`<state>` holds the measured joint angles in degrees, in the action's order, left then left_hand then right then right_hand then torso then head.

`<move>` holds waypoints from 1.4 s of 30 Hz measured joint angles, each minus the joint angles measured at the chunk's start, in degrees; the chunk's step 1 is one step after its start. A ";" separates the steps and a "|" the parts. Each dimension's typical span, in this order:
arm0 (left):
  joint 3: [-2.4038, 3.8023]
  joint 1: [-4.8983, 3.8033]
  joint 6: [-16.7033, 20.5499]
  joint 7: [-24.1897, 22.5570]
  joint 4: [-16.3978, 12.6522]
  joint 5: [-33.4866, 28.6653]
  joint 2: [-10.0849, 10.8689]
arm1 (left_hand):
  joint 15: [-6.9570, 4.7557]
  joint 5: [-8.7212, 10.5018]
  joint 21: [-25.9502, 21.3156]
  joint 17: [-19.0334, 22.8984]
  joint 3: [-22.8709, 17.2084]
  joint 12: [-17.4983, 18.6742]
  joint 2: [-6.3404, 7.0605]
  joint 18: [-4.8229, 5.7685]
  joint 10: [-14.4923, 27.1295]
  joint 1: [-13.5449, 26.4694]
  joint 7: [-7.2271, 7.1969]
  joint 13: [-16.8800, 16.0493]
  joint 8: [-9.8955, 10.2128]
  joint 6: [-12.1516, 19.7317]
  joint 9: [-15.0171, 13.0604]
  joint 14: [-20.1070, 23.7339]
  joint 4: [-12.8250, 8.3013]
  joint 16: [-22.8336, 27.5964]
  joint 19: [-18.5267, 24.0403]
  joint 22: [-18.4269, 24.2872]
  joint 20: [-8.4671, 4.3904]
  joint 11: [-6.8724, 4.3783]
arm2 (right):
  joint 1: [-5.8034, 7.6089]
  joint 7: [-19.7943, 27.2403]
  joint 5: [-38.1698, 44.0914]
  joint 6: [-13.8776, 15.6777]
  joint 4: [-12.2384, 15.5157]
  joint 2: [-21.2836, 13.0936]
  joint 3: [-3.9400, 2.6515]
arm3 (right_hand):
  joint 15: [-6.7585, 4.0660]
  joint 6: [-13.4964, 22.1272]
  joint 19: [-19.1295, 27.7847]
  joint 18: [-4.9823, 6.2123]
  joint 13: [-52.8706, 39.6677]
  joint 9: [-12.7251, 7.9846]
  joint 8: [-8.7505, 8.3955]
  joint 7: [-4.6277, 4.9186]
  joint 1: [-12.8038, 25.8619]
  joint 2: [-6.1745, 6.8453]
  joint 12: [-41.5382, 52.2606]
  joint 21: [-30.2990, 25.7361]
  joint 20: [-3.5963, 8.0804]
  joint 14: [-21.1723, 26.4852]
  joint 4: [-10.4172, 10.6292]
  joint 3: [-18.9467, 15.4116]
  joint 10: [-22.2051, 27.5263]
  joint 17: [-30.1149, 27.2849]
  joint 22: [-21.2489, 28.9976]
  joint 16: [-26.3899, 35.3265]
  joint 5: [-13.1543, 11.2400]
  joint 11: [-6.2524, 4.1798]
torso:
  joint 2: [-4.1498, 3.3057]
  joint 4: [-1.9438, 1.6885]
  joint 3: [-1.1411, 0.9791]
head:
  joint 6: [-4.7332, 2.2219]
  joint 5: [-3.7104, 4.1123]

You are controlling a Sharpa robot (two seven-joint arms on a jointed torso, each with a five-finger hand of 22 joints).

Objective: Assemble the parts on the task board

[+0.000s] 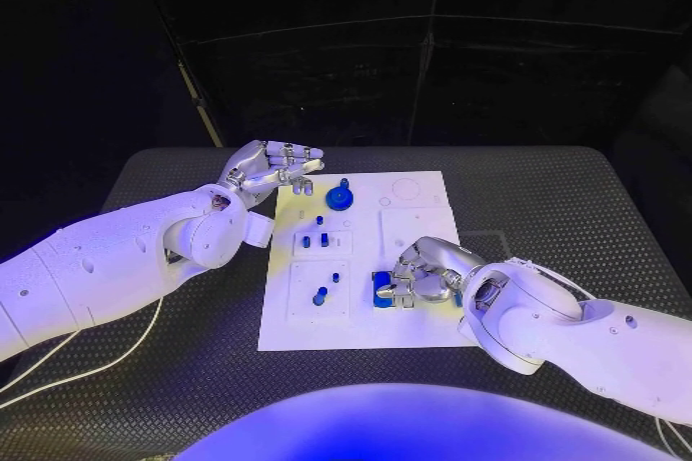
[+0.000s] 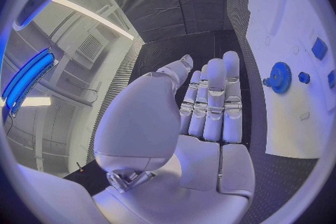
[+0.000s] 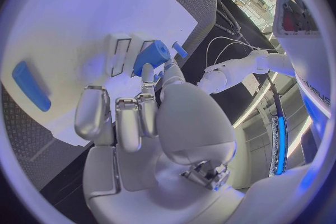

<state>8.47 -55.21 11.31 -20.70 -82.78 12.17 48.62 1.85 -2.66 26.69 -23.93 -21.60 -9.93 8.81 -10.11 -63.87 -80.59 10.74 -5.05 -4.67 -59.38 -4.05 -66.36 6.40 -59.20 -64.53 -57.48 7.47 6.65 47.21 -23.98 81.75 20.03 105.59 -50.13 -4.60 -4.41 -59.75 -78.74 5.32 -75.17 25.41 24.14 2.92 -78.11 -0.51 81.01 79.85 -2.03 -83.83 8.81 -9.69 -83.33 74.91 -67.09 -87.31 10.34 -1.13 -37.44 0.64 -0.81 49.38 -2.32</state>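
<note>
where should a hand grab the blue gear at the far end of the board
Judging by its pose, take the blue gear by its toothed rim from above: it lies flat on the task board with a small blue part right against its far side, and the open left hand is closest.

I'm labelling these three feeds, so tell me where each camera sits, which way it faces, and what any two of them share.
Head view: on the robot's head, looking down at the task board; both white arms show, left hand at the board's far corner, right hand over a blue part.
Left wrist view: behind the left hand, facing along its straight fingers; beside it the board and blue gear.
Right wrist view: behind the right hand, facing the board.
Shared: head and left wrist views both show the gear.
</note>
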 measured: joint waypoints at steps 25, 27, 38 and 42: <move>0.00 0.00 -0.02 0.03 0.09 0.00 -0.16 | 0.21 0.00 -0.40 0.00 0.33 0.00 0.00 0.00 0.00 0.00 0.00 -0.08 -0.23 0.00 0.00 0.21 0.00 0.23 0.00 0.17 0.00 0.00 | 0.47 -1.24 5.20 -2.32 -1.54 1.74 -0.48 | -0.42 -0.86 -0.40 0.00 0.00 0.36 0.30 -0.60 -2.40 1.94 -0.02 0.03 0.40 -0.01 -1.10 -1.88 -0.43 -0.01 -0.97 0.00 -6.47 -0.43 | 0.01 0.10 -0.08 | 0.21 0.01; 0.00 -0.01 -0.02 0.04 0.15 0.00 -0.17 | 0.21 0.00 -0.40 0.00 0.33 0.00 0.00 0.00 0.00 0.00 0.00 -0.08 -0.23 0.00 0.00 0.21 0.00 0.22 0.00 0.17 0.00 0.00 | 0.26 -1.61 6.26 -3.33 -1.90 1.80 -0.13 | -0.40 -1.02 -0.40 0.00 -0.50 0.03 0.27 -0.83 -5.77 1.49 0.25 0.21 0.40 -0.03 -4.02 0.25 -0.52 -0.01 -1.01 0.00 -6.78 -0.52 | 0.01 0.10 -0.08 | 0.26 -0.02; 0.00 -0.01 -0.02 0.05 0.13 0.00 -0.15 | 0.21 0.00 -0.40 0.00 0.33 -0.28 0.00 0.00 0.00 0.00 0.00 -0.07 -0.23 0.00 0.00 0.21 0.00 0.22 0.00 0.24 0.00 0.00 | 0.21 -1.71 9.95 -3.75 -1.51 1.89 -0.16 | -0.61 -1.42 -0.39 0.00 -1.96 0.13 0.27 -0.84 -4.95 0.66 0.37 0.21 0.40 -0.23 -4.00 0.58 -0.52 -0.01 -1.11 -0.21 -6.64 -0.53 | 0.03 0.10 -0.08 | 0.25 -0.06; 0.00 -0.01 -0.02 0.05 0.13 0.00 -0.15 | 0.21 0.00 -0.40 0.00 0.33 -0.28 0.00 0.00 0.00 0.00 0.00 -0.07 -0.23 0.00 0.00 0.21 0.00 0.22 0.00 0.23 0.00 0.00 | 0.15 -1.48 10.01 -3.48 -1.47 1.85 -0.13 | -0.61 -1.42 -0.39 0.00 -1.96 0.12 -0.02 -0.84 -4.56 0.27 0.42 0.21 0.40 -0.23 -3.75 0.85 -0.52 -0.01 -1.10 -0.21 -6.63 -0.53 | 0.03 0.10 -0.07 | 0.19 -0.06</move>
<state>8.47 -55.22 11.29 -20.65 -82.64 12.17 48.46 2.06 -2.66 26.29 -23.93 -21.27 -10.21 8.81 -10.11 -63.87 -80.59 10.75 -5.12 -4.90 -59.38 -4.05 -66.15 6.39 -58.98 -64.53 -57.24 7.47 6.65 47.36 -25.46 91.76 16.55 104.11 -48.27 -4.72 -5.02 -61.17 -79.14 5.33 -77.13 25.53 24.11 2.08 -82.66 -0.24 81.44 80.06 -1.63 -84.06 5.06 -8.84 -83.85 74.90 -68.19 -87.52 3.70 -1.66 -37.40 0.74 -0.88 49.56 -2.38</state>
